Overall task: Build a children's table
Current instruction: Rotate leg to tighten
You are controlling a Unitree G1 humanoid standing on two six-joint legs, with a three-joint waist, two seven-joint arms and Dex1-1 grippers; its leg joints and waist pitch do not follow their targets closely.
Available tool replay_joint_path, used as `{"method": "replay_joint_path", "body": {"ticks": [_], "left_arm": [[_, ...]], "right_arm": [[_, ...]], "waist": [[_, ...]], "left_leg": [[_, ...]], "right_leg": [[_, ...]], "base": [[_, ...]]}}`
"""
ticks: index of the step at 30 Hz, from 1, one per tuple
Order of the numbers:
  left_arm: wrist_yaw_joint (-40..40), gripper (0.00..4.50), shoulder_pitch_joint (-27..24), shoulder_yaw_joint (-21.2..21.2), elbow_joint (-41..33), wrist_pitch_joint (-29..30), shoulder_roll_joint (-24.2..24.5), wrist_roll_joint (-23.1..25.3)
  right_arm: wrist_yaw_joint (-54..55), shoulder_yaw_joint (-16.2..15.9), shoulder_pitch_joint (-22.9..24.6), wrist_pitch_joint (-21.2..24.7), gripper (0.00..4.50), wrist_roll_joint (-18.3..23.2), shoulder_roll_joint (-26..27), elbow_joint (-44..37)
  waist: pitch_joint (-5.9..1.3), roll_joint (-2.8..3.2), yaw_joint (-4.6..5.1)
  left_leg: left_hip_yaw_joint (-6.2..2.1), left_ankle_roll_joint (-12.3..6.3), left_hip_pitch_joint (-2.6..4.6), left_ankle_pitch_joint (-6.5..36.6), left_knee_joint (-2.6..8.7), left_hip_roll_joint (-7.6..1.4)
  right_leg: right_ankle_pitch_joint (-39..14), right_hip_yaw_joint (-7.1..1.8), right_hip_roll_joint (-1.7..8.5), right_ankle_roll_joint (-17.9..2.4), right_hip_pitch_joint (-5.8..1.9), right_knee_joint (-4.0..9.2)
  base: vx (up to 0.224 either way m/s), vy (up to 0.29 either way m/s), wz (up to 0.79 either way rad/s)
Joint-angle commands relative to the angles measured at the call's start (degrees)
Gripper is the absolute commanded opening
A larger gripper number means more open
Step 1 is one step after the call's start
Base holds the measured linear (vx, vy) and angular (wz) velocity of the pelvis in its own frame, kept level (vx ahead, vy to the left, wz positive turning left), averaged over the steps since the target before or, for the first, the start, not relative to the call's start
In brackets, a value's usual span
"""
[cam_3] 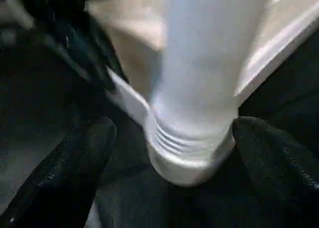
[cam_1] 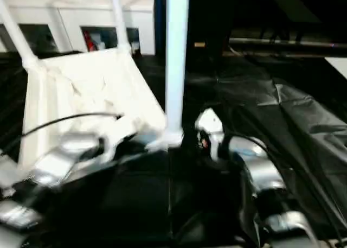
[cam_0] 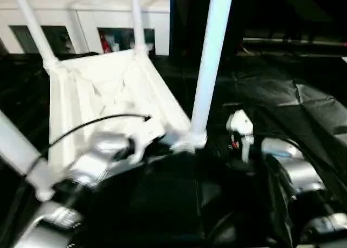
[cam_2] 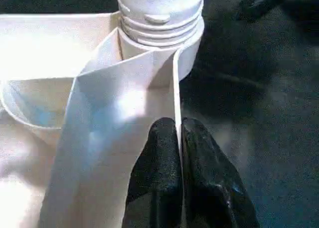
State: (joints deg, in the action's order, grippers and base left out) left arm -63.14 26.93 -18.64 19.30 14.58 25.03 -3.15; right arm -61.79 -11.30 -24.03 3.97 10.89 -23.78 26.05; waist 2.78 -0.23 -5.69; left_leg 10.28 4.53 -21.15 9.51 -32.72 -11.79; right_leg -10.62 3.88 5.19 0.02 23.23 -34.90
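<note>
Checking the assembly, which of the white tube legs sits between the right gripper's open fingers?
The near right-corner white tapered plastic leg: the right gripper's fingers flank its threaded base, apart from it.

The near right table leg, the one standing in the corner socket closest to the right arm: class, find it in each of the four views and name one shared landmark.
Left eye view: near right leg, right of centre, rising out of the top edge.
Right eye view: the leg, at centre.
Left wrist view: its threaded base at the top, beyond the left pincer.
Right wrist view: the leg, between the open right pincer's fingers.
Shared landmark: the tabletop corner socket holding it.
</note>
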Motion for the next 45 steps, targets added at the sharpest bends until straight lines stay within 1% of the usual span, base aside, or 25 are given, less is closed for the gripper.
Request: {"method": "replay_joint_path", "body": {"ticks": [1, 4, 5, 8, 10, 12, 15, 16, 21, 25, 28, 29, 30, 31, 32, 33, 34, 35, 37, 38, 39, 40, 42, 43, 45], "left_arm": [[-4.09, 0.0, -0.14, -2.99, -2.71, 0.04, 0.13, -0.42], [-5.55, 0.0, -0.55, -3.38, -3.64, 0.01, 0.82, -0.84], [-5.55, 0.0, -0.55, -3.38, -3.64, 0.01, 0.82, -0.84], [-5.57, 0.0, -0.91, -3.36, -4.14, 0.09, 0.94, -0.91], [-5.65, 0.0, -1.19, -3.28, -4.57, 0.45, 1.04, -0.93], [-5.75, 0.0, -1.27, -3.24, -4.67, 0.57, 1.05, -0.88], [-5.75, 0.0, -1.38, -3.21, -4.78, 0.9, 1.02, -0.77], [-5.71, 0.0, -1.44, -3.2, -4.87, 0.97, 0.98, -0.73], [-5.53, 0.0, -1.66, -3.11, -4.93, 1.09, 1.01, -0.68], [-5.56, 0.0, -1.86, -3.09, -5.17, 1.35, 1.14, -0.85], [-5.53, 0.0, -2.0, -2.91, -5.18, 1.75, 1.08, -1.04], [-4.69, 0.0, -1.9, -2.61, -4.78, 2.05, 0.65, -0.98], [0.13, 0.0, -0.89, -1.47, -2.3, 2.64, -1.47, 0.18], [4.17, 0.0, 0.09, -0.6, -0.16, 2.99, -3.17, 1.22], [5.43, 0.0, 0.42, -0.32, 0.53, 3.08, -3.7, 1.52], [8.96, 0.0, 1.45, 0.52, 2.65, 3.1, -5.27, 2.24], [8.96, 0.0, 1.45, 0.52, 2.65, 3.1, -5.27, 2.24], [10.35, 0.0, 1.93, 0.82, 3.5, 3.19, -6.05, 2.44], [15.0, 0.0, 3.39, 1.38, 5.48, 4.71, -9.16, 3.05], [18.47, 0.0, 4.41, 1.6, 6.9, 5.55, -11.41, 3.67], [22.15, 0.0, 5.53, 1.72, 8.46, 6.35, -13.95, 4.42], [24.87, 0.0, 6.39, 1.57, 9.87, 6.76, -16.04, 5.29], [26.39, 0.0, 6.83, 1.44, 10.67, 6.7, -17.11, 5.93], [27.68, 0.0, 7.32, 0.81, 11.83, 6.43, -18.38, 6.9], [27.89, 0.0, 7.31, 0.28, 12.03, 6.12, -18.69, 7.4]], "right_arm": [[-0.87, -0.57, -0.31, 0.71, 4.19, -0.07, 0.2, -1.77], [-1.15, -1.2, -0.44, 0.94, 4.19, -0.16, 0.39, -2.03], [-1.15, -1.2, -0.44, 0.94, 4.19, -0.16, 0.39, -2.03], [-1.6, -1.7, -0.39, 0.88, 4.19, -0.41, 0.55, -1.97], [-2.26, -1.63, -0.37, 1.6, 3.94, 0.01, 0.86, -1.97], [-2.6, -1.59, -0.34, 2.05, 3.82, 0.22, 0.95, -1.98], [-3.21, -1.89, -0.03, 2.12, 3.52, -0.03, 0.76, -2.09], [-3.27, -1.91, 0.05, 2.08, 3.52, 0.01, 0.7, -2.12], [-3.42, -2.24, 0.05, 1.97, 2.96, -0.23, 0.76, -1.6], [-3.39, -2.07, 0.16, 1.83, 2.78, -0.52, 0.97, -1.2], [-1.78, -1.52, 0.07, 1.85, 2.75, -0.68, 1.68, -0.38], [0.03, -1.04, -0.11, 1.68, 2.75, -1.05, 2.25, 0.56], [8.3, 1.15, -1.35, 0.58, 2.74, -2.43, 4.72, 4.56], [14.22, 2.82, -2.41, 0.71, 2.74, -3.05, 6.42, 7.22], [15.84, 3.33, -2.74, 1.08, 2.73, -3.08, 6.89, 7.93], [19.92, 4.85, -3.77, 3.46, 2.73, -2.61, 8.27, 9.83], [19.92, 4.85, -3.77, 3.46, 2.73, -2.61, 8.27, 9.83], [22.06, 5.61, -4.28, 4.6, 2.72, -2.37, 8.95, 10.79], [32.11, 8.31, -5.92, 5.55, 2.72, -2.35, 11.99, 13.98], [37.27, 9.33, -6.68, 5.69, 2.72, -2.55, 13.79, 15.49], [40.94, 9.45, -7.24, 5.16, 2.72, -3.2, 15.57, 16.6], [42.77, 8.45, -7.51, 3.74, 2.72, -4.73, 17.04, 17.23], [43.72, 7.74, -7.69, 3.0, 2.72, -5.78, 17.82, 17.63], [44.81, 6.14, -8.09, 1.85, 2.72, -7.74, 18.66, 18.29], [44.51, 5.46, -8.16, 1.6, 2.72, -8.26, 18.88, 18.36]], "waist": [[-3.64, -0.29, -0.2], [-3.53, -0.14, -0.96], [-3.53, -0.14, -0.96], [-3.41, -0.24, -0.94], [-3.39, -0.37, -0.91], [-3.44, -0.45, -0.89], [-3.54, -0.53, -0.9], [-3.57, -0.48, -0.94], [-3.59, -0.48, -0.94], [-3.59, -0.42, -0.92], [-3.69, -0.41, -0.83], [-3.65, -0.41, -0.72], [-3.57, -0.25, -0.58], [-3.4, -0.28, -0.49], [-3.15, -0.36, -0.13], [-3.25, -0.4, 0.04], [-3.2, -0.39, 0.2], [-3.2, -0.58, 0.3], [-3.15, -0.49, 0.55], [-3.14, -0.55, 0.76], [-3.17, -0.51, 0.83], [-3.22, -0.62, 0.71], [-3.19, -0.64, 0.64], [-3.32, -0.75, 0.5], [-3.33, -0.66, 0.45]], "left_leg": [[0.0, -3.34, 0.59, 12.12, 3.4, -1.36], [0.11, -2.65, 0.92, 13.24, 3.49, -1.5], [0.11, -2.65, 0.92, 13.24, 3.49, -1.5], [-0.02, -1.59, 0.66, 14.63, 3.68, -1.42], [0.01, -1.49, 0.7, 14.83, 3.64, -1.36], [-0.05, -1.53, 0.59, 14.21, 3.62, -1.32], [-0.05, -1.81, 0.5, 12.89, 3.51, -1.34], [-0.04, -1.85, 0.52, 12.71, 3.48, -1.33], [0.01, -2.23, 0.5, 12.09, 3.37, -1.26], [-0.01, -2.02, 0.57, 12.51, 3.37, -1.27], [-0.03, -2.04, 0.5, 11.59, 3.32, -1.25], [0.01, -2.1, 0.49, 11.7, 3.29, -1.22], [0.02, -1.59, 0.48, 12.12, 3.35, -1.26], [0.05, -1.14, 0.59, 13.07, 3.44, -1.13], [-0.05, 0.04, 0.78, 15.56, 3.7, -1.03], [-0.26, 0.92, 1.01, 17.15, 3.75, -0.96], [-0.35, 1.16, 0.91, 17.7, 3.81, -0.93], [-0.4, 1.11, 0.9, 18.28, 3.84, -1.01], [-0.39, 0.9, 0.87, 18.72, 3.84, -0.94], [-0.45, 1.3, 0.82, 18.65, 3.87, -0.82], [-0.53, 1.79, 0.89, 18.35, 3.86, -0.78], [-0.51, 1.77, 0.95, 18.28, 3.83, -0.83], [-0.42, 1.3, 0.92, 18.67, 3.75, -0.79], [-0.45, 0.8, 0.73, 18.2, 3.74, -0.73], [-0.39, 0.45, 0.77, 18.02, 3.74, -0.73]], "right_leg": [[-8.59, -2.3, 2.46, -13.5, -2.65, 3.76], [-9.87, -2.4, 2.6, -13.25, -2.5, 3.88], [-9.87, -2.4, 2.6, -13.25, -2.5, 3.88], [-11.78, -2.42, 2.72, -12.36, -2.74, 3.99], [-12.49, -2.48, 2.74, -11.95, -2.7, 4.1], [-12.72, -2.44, 2.74, -11.54, -2.78, 4.06], [-11.04, -2.42, 2.7, -11.84, -2.85, 3.83], [-10.77, -2.42, 2.7, -11.92, -2.84, 3.8], [-9.73, -2.38, 2.65, -12.34, -2.89, 3.71], [-10.56, -2.38, 2.66, -12.12, -2.88, 3.76], [-9.22, -2.38, 2.63, -12.38, -2.96, 3.58], [-9.09, -2.36, 2.59, -12.53, -2.9, 3.58], [-9.63, -2.42, 2.7, -12.69, -2.7, 3.65], [-11.14, -2.36, 2.66, -12.58, -2.61, 3.96], [-15.77, -2.3, 2.66, -11.7, -2.52, 4.45], [-19.63, -2.19, 2.76, -10.4, -2.57, 4.71], [-20.87, -2.15, 2.78, -9.81, -2.61, 4.82], [-22.23, -2.18, 2.88, -8.83, -2.6, 5.08], [-23.24, -2.26, 2.88, -8.13, -2.32, 5.3], [-24.5, -2.18, 2.9, -7.75, -2.28, 5.39], [-25.36, -2.09, 2.95, -7.35, -2.19, 5.52], [-25.3, -2.03, 2.95, -6.98, -2.21, 5.65], [-24.87, -2.1, 2.92, -6.83, -2.03, 5.8], [-24.21, -2.1, 2.94, -6.63, -2.19, 5.72], [-23.5, -2.12, 2.84, -6.59, -2.05, 5.75]], "base": [[0.0, 0.0, 0.0], [0.0, 0.0, 0.0], [0.0, 0.0, 0.0], [0.0, 0.0, 0.0], [0.0, 0.0, 0.0], [0.0, 0.0, 0.0], [0.0, 0.0, 0.0], [0.0, 0.0, 0.0], [0.0, 0.0, 0.0], [0.0, 0.0, 0.0], [0.0, 0.0, 0.0], [0.0, 0.0, 0.0], [0.0, 0.0, 0.0], [0.0, 0.0, 0.0], [0.0, 0.0, 0.0], [-0.057, 0.001, -0.03], [-0.057, 0.001, -0.03], [0.0, 0.0, 0.0], [0.0, 0.0, 0.0], [0.0, 0.0, 0.0], [0.0, 0.0, 0.0], [0.0, 0.0, 0.0], [0.0, 0.0, 0.0], [0.0, 0.0, 0.0], [0.0, 0.0, 0.0]]}}
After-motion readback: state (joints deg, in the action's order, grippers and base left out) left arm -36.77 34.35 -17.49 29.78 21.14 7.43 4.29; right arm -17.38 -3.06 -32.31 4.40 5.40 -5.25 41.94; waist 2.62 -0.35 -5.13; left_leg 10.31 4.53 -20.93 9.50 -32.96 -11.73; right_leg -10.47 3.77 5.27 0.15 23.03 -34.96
